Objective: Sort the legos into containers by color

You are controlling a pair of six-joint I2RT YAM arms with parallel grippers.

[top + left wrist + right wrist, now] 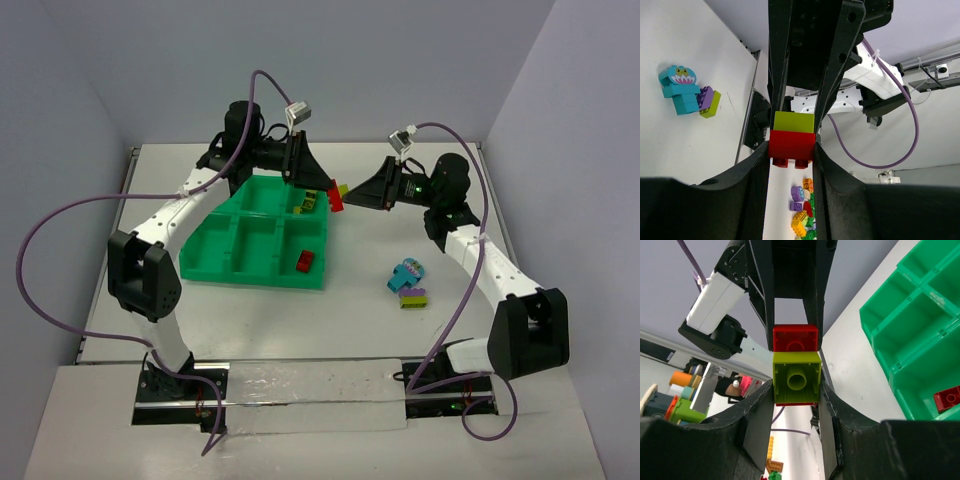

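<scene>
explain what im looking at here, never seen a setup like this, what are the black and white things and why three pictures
The black and white things are two robot arms bolted to a white table. One picture comes from a camera above and behind them; the other two come from cameras on each wrist, looking along that arm's own fingers.

Each arm ends in a two-finger pincer. Here the left pincer and right pincer meet in the air, both shut on the same small stack: a red brick stuck to a yellow-green brick.

On the table sits a green tray with six compartments; one holds a red brick, another some small bricks. To its right lies a cluster of cyan, purple and yellow-green bricks.
</scene>
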